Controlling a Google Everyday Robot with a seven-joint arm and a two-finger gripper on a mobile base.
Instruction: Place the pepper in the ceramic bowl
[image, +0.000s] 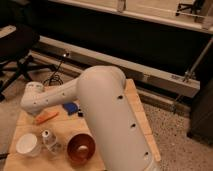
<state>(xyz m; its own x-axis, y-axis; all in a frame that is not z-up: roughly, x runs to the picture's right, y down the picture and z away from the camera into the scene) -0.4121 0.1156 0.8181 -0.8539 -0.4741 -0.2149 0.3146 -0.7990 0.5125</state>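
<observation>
The tool sits hidden behind the white arm (52, 97) stretched left over the desk (65, 129), its jaws released. The pepper (46, 117) lies on the desk just below the arm, apart from the ceramic bowl (81, 148).

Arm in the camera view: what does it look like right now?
Thick, smooth white arm, tube-shaped with rounded joints and small dark dots along its shell. No cables or lettering show. The gripper is out of view, past the arm's rounded far end.
</observation>
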